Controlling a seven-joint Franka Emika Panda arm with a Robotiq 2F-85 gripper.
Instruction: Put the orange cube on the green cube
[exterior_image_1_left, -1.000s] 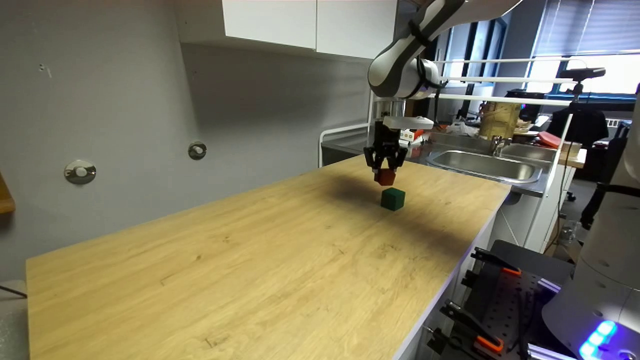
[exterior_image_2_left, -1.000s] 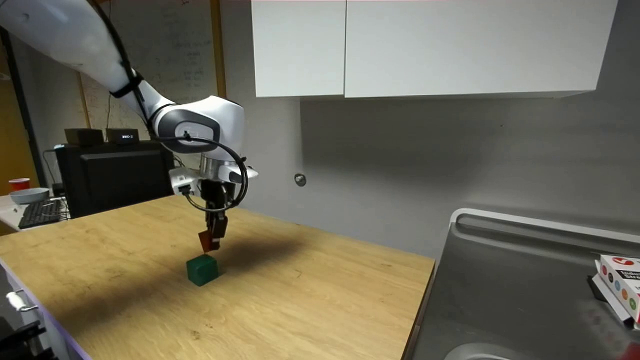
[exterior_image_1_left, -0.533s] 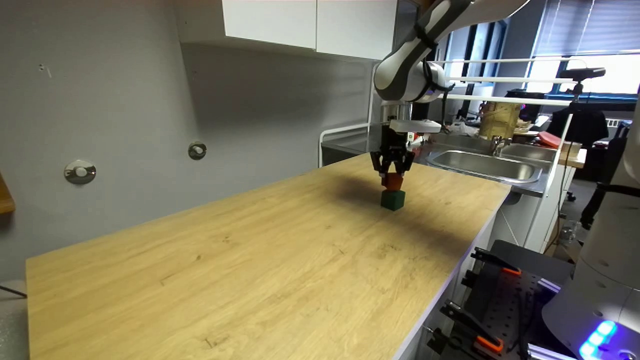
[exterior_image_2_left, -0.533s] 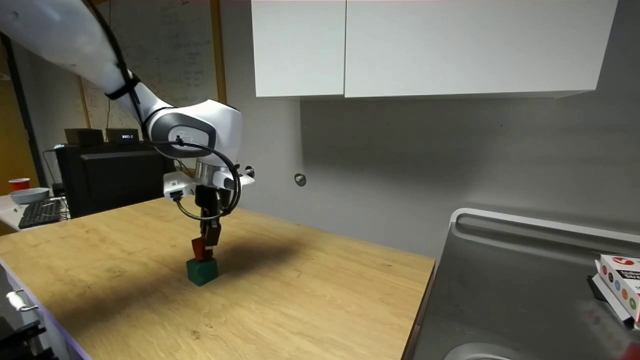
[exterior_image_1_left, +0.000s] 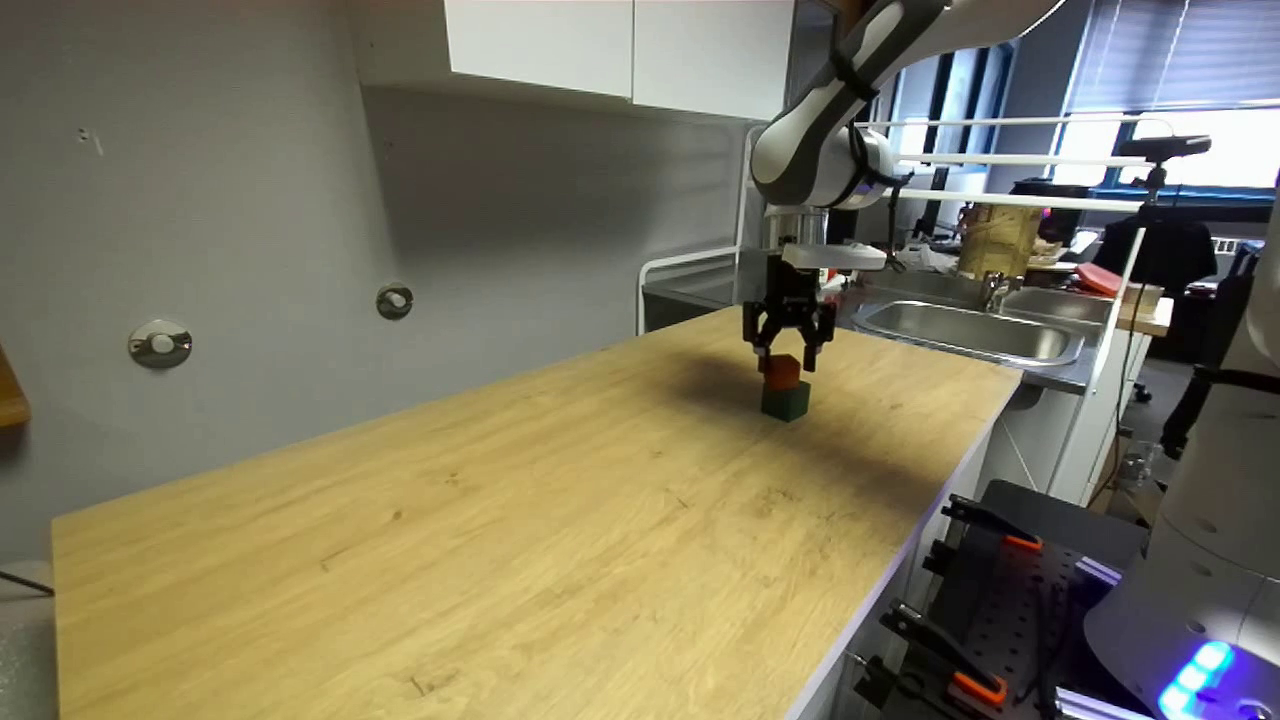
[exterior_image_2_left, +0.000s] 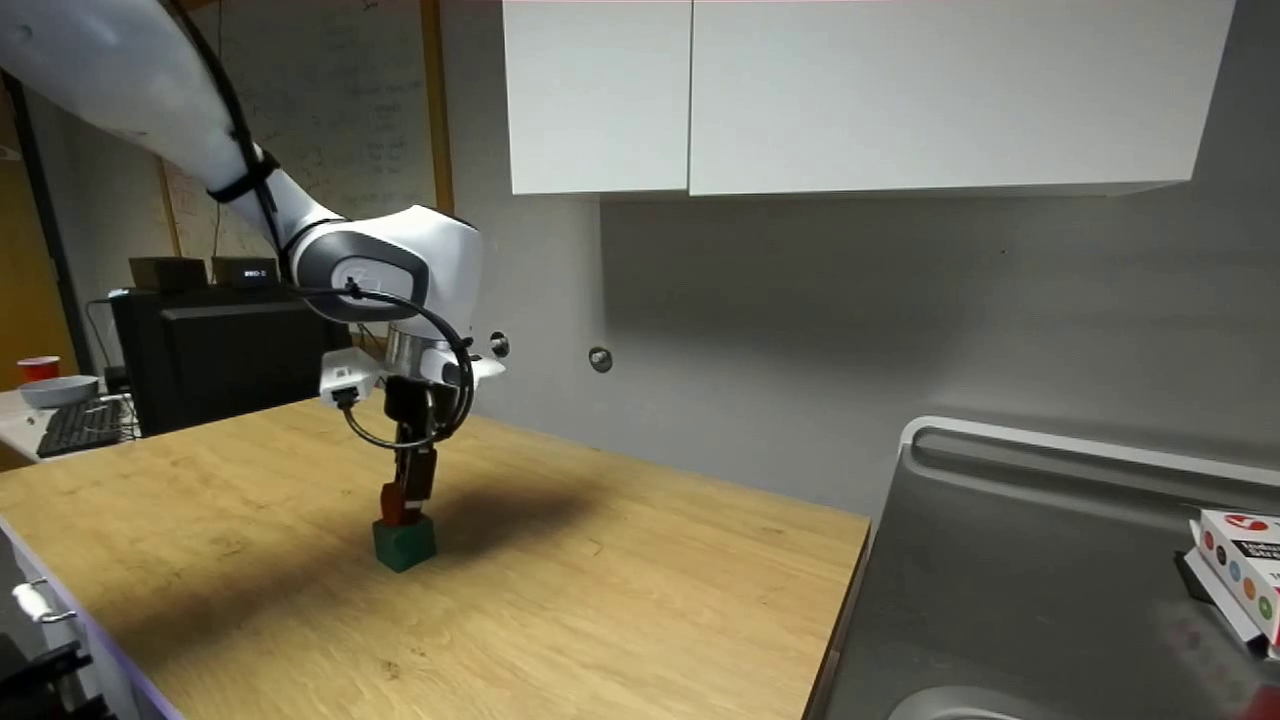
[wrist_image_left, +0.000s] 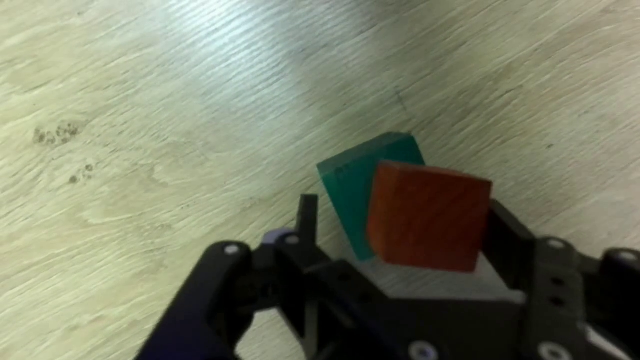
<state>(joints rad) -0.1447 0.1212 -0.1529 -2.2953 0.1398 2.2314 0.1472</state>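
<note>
- since a second ago the orange cube (exterior_image_1_left: 782, 372) has come down: then the gripper (exterior_image_1_left: 787, 363) held it above the green cube (exterior_image_1_left: 786, 403), and now it sits on top of that cube.
- the gripper has sunk with it, and in the last half second its jaws have spread.
- the green cube stands where it stood, flat on the table (exterior_image_1_left: 480, 540).
- the jaws are released: in the wrist view a plain gap parts one finger (wrist_image_left: 306, 220) from the orange cube.
- the other finger is right beside the orange cube; whether they touch i cannot tell.
- in an exterior view the fingertips (exterior_image_1_left: 811, 359) stand on either side of the orange cube, clear of the table.
- in the wrist view the orange cube is turned against the green cube and hides part of it; a corner of the green cube shows past it.
- in both exterior views the orange cube looks a little off-centre; whether it lies quite flat is too small to tell.
- the arm (exterior_image_2_left: 385, 262) slopes down to the gripper.
- at one end of the table is a counter (exterior_image_2_left: 1000, 560) with a sink (exterior_image_1_left: 965, 328) and a box (exterior_image_2_left: 1240, 565).
- a cabinet (exterior_image_2_left: 950, 90) hangs on the wall (exterior_image_2_left: 750, 400); a bowl (exterior_image_2_left: 59, 393) and a cup (exterior_image_2_left: 39, 369) stand beyond the table.
</note>
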